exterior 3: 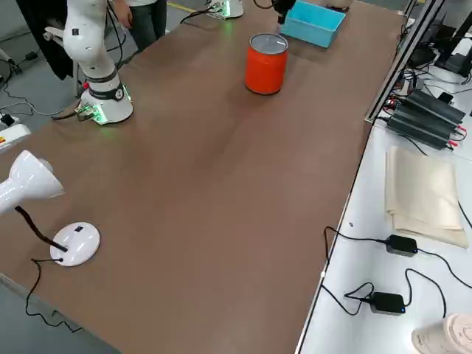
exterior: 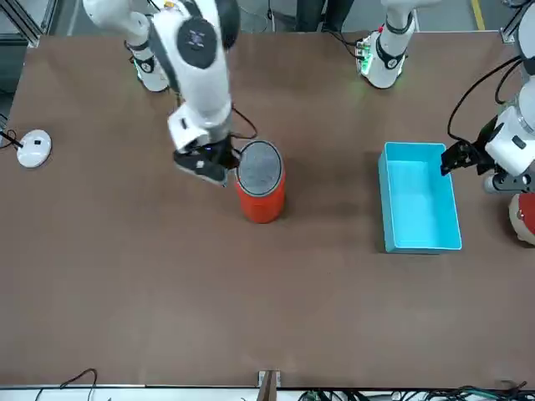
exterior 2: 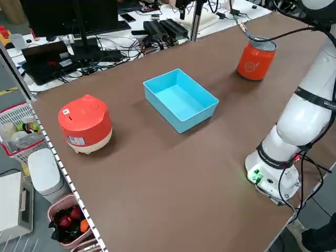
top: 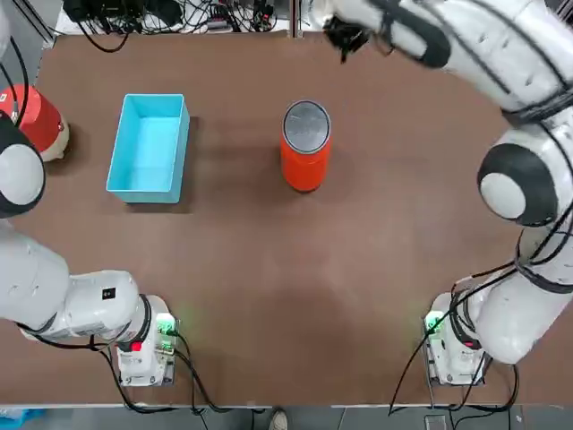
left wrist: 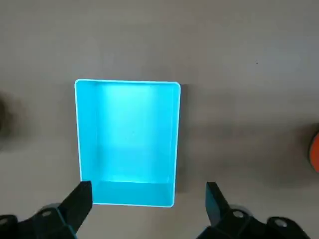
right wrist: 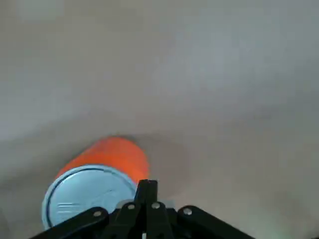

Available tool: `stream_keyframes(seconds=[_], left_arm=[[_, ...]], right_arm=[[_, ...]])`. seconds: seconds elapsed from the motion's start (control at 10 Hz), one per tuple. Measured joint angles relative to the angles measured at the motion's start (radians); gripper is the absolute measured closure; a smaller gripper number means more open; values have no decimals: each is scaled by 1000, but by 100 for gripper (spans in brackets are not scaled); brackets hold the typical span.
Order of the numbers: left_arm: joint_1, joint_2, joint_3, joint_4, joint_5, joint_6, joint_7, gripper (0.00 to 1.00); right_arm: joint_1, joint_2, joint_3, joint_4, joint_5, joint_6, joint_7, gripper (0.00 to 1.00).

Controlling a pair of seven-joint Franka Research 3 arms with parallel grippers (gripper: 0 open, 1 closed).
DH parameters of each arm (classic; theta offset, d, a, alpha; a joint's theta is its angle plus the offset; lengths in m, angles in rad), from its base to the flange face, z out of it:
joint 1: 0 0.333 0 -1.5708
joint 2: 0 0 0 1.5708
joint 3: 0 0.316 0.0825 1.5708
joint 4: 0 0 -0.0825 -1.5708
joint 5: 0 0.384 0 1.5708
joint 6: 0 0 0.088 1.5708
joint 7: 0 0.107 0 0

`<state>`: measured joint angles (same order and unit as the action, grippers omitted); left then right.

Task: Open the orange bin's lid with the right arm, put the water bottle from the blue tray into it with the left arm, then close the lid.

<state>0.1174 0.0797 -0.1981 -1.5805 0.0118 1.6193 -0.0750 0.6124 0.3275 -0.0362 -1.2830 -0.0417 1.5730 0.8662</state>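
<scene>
Table point(top: 269, 269); one bin point(top: 304, 161); one tray point(top: 148, 148).

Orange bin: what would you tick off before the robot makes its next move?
1. Orange bin upright on the table: ok.
2. Lid state known: ok, it lies flat on the bin, closed.
3. Right hand free to take the lid: ok, it is near the lid, fingers shut on nothing.
4. Left hand ready: ok, open above the blue tray.
5. Water bottle in the tray: not ok, the tray is empty.
6. Where the bottle is: cannot tell, no view shows it.
</scene>
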Motion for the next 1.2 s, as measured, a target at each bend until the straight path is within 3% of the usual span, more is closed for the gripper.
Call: stream_keyframes(seconds=[0.3,0.6,0.8,0.9,1.2], left_arm=[[0,1,-1,-1,-20,0,0,0],[1,1,1,-1,-20,2,60,0],[1,1,3,-1,-20,6,90,0],[1,1,3,0,-20,7,90,0],[1,2,4,0,-20,8,90,0]], right_arm=[[-196,-109,-4,1,2,-125,-264,98],[-408,-151,-7,-9,5,-162,-585,96],[-504,-166,-8,-29,9,-155,-726,91],[-514,-174,-7,-47,10,-135,-738,85],[-517,-200,-5,-99,10,-84,-742,42]])
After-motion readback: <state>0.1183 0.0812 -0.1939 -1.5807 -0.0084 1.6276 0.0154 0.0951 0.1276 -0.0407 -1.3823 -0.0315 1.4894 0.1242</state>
